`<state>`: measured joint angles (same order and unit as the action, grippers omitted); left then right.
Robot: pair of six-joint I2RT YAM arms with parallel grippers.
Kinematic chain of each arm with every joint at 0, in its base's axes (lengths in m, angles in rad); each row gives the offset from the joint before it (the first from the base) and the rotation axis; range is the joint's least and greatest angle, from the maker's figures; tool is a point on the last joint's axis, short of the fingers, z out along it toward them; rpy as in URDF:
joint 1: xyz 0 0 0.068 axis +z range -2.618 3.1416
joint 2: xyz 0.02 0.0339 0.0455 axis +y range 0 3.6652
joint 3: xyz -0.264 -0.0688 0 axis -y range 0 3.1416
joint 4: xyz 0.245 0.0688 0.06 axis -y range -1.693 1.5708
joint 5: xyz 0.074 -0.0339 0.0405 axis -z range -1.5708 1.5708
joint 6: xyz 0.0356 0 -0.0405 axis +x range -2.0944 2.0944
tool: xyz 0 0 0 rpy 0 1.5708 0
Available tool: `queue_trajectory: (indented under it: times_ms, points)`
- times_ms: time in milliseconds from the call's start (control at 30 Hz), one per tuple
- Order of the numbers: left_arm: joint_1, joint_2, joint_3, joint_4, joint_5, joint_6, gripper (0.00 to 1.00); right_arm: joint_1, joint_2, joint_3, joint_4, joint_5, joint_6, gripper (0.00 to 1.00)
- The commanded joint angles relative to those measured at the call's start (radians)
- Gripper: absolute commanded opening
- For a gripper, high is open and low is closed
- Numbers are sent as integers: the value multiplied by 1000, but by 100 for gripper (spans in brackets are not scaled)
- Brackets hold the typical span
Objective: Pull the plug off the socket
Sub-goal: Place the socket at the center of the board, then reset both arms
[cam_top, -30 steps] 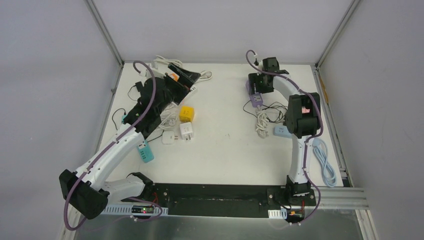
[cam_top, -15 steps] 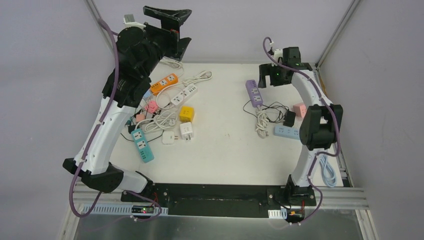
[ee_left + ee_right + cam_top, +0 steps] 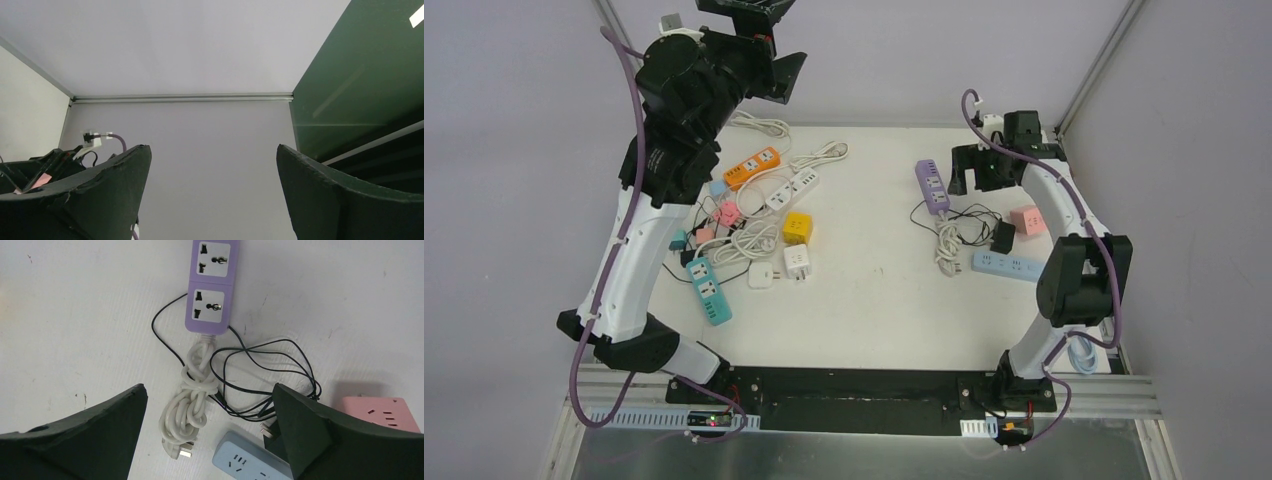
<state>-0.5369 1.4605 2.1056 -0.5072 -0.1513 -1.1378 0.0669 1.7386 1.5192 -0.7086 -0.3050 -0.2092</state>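
black plug (image 3: 1003, 237): small, boxy, prongs bare, lying by right edge of table (image 3: 874, 290), just beyond blue strip (image 3: 1004, 265) | purple strip (image 3: 931, 186): farther, toward far edge | right gripper (image 3: 208, 387): wide apart, empty, near it | left gripper (image 3: 212, 150): wide apart, empty, raised above far-left corner

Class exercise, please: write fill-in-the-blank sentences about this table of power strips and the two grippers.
The plastic power strip joined to the knotted white cable is ____. The right gripper near it has its jaws ____. The square socket block at the right edge is ____. The left gripper, facing a grey wall, holds ____.
Missing: purple; open; pink; nothing.
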Motion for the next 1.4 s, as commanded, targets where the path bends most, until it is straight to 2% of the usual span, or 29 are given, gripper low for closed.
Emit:
queue_trajectory:
  times_ms: [0, 200, 267, 333, 467, 600, 700, 900, 1033, 1233, 1367]
  points:
    - [-10, 9, 62, -4, 19, 0, 99, -25, -72, -2, 13, -35, 1, 100]
    - [-35, 14, 92, -3, 47, 80, 99, -45, -105, 16, -16, -67, -3, 100]
    - [-35, -7, 52, 1, 60, 137, 99, -61, -120, 46, -45, -66, -14, 100]
    - [-35, -46, -22, 11, 81, 231, 99, -85, -137, 96, -94, -62, -28, 100]
    - [-34, -172, -274, 50, 126, 392, 99, -170, -180, 174, -163, -56, -9, 100]
    - [-32, -319, -504, 65, 121, 517, 99, -284, -221, 250, -224, -197, 14, 100]
    - [-32, -375, -590, 17, 100, 619, 99, -356, -249, 299, -239, -271, 33, 100]
    - [-32, -358, -518, -246, -31, 773, 99, -474, -288, 353, -250, -393, 93, 100]
    - [-32, -355, -454, -387, -109, 814, 99, -512, -319, 358, -247, -422, 127, 100]
    - [-32, -437, -423, -506, -191, 773, 99, -532, -361, 372, -242, -430, 158, 100]
    - [-32, -497, -420, -571, -187, 715, 99, -532, -411, 319, -173, -379, 279, 100]
